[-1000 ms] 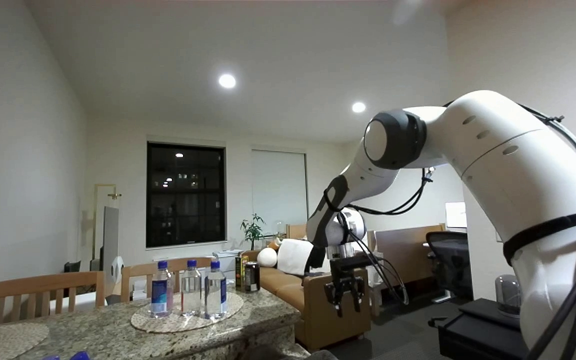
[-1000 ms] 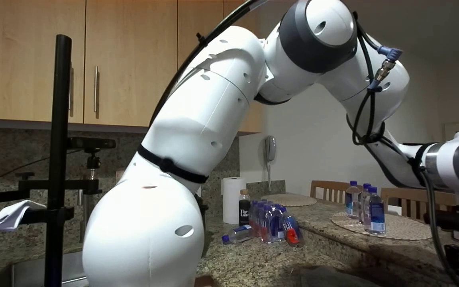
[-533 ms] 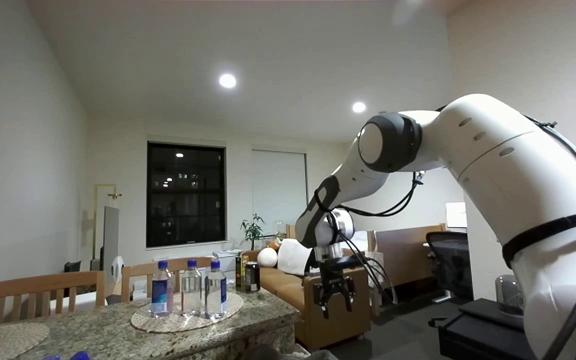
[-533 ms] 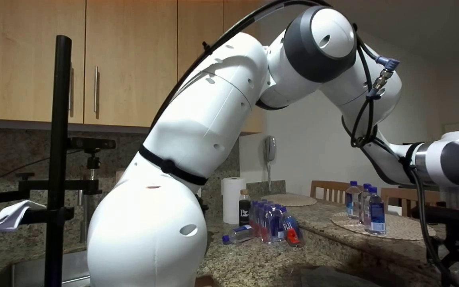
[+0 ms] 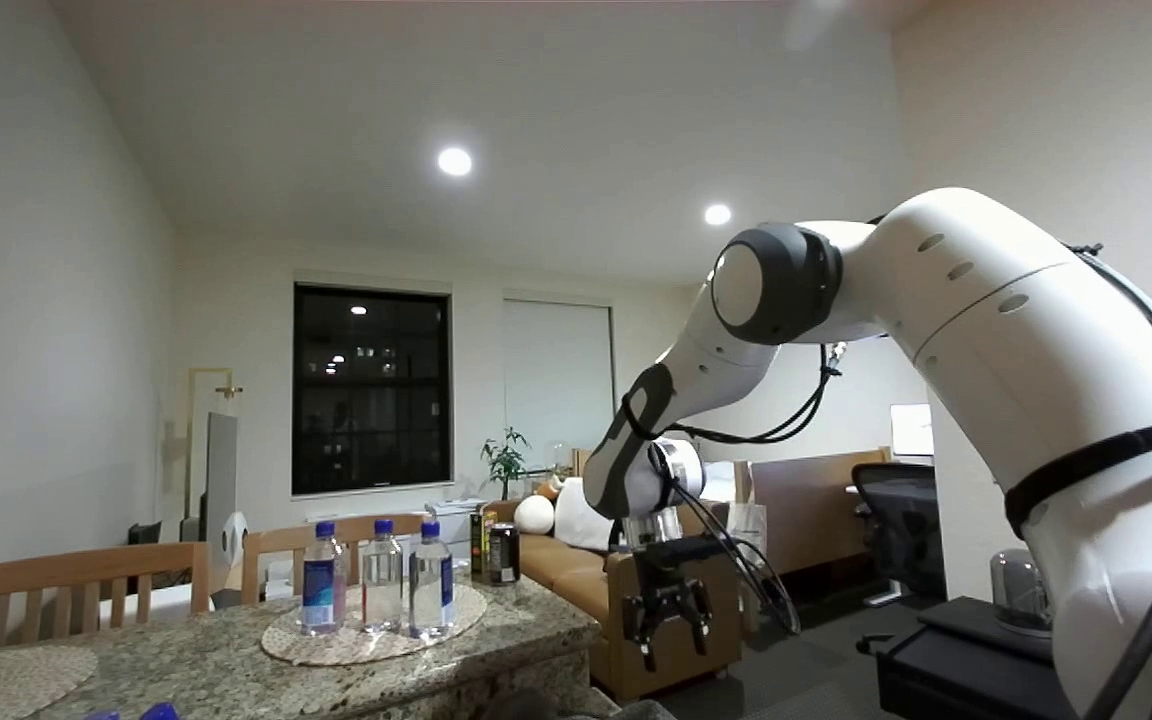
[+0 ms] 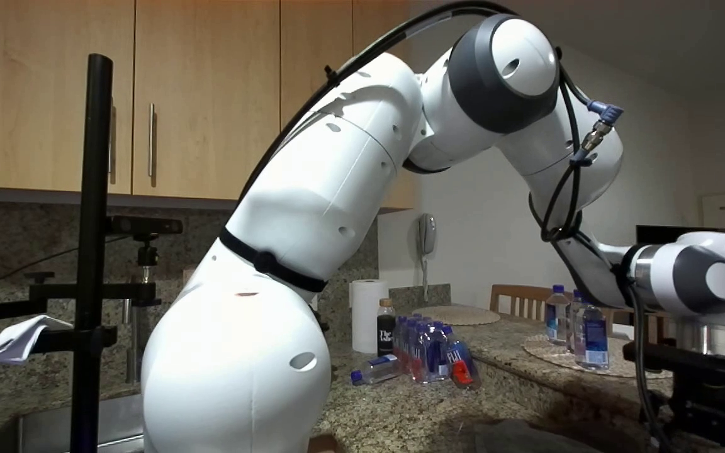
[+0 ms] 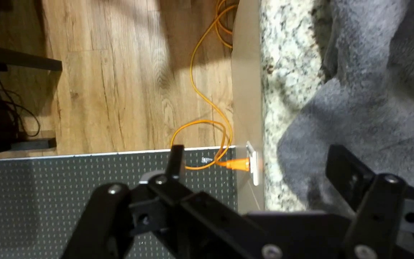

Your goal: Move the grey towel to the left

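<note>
The grey towel (image 7: 350, 122) lies crumpled on the granite counter (image 7: 286, 61) at the right of the wrist view. A part of it shows at the bottom edge in both exterior views (image 5: 644, 711) (image 6: 520, 436). My gripper (image 7: 255, 158) is open with nothing between its fingers. In the wrist view its right finger (image 7: 347, 172) is over the towel and its left finger (image 7: 175, 162) is over the floor past the counter edge. In an exterior view the gripper (image 5: 676, 655) hangs pointing down, apart from the towel. Its fingertips are not clear in an exterior view (image 6: 708, 402).
Water bottles (image 5: 381, 580) stand on a round placemat (image 5: 286, 650) on the raised counter (image 5: 216, 685), with a dark can (image 5: 504, 555) near. More bottles (image 6: 425, 355) and a paper towel roll (image 6: 369, 314) stand on the lower counter. An orange plug (image 7: 237, 164) sticks out of the counter's side.
The gripper has moved left and lower in both exterior views. It stays open. The towel shows no clear movement.
</note>
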